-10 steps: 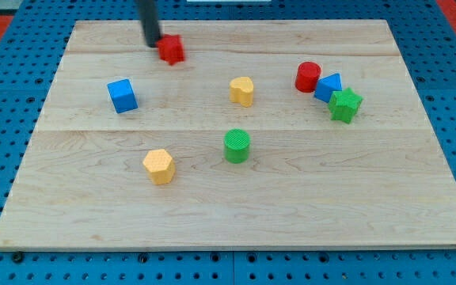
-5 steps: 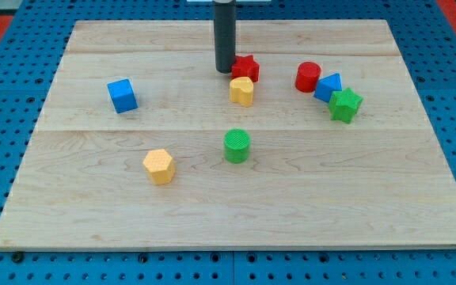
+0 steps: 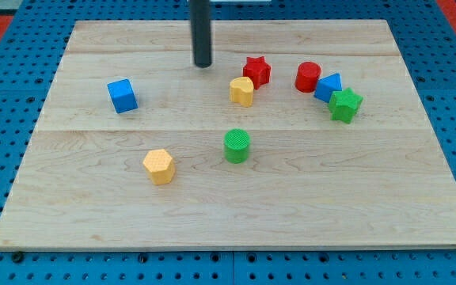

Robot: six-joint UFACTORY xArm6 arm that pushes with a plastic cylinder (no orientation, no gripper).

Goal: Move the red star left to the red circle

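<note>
The red star (image 3: 256, 70) lies near the view's top, right of centre, on the wooden board (image 3: 236, 206). The red circle (image 3: 308, 77) stands to its right, a small gap apart. My tip (image 3: 203, 63) is to the left of the red star, apart from it, not touching any block. A yellow block (image 3: 242, 91) sits just below and left of the star, nearly touching it.
A blue block (image 3: 328, 86) and a green star (image 3: 344, 104) cluster right of and below the red circle. A blue cube (image 3: 122, 95) is at the left, a green cylinder (image 3: 237, 146) at centre, a yellow hexagon block (image 3: 158, 166) lower left.
The red star slid from the upper left rightward to beside the yellow block, towards the red circle. My tip followed it, then drew back to the left.
</note>
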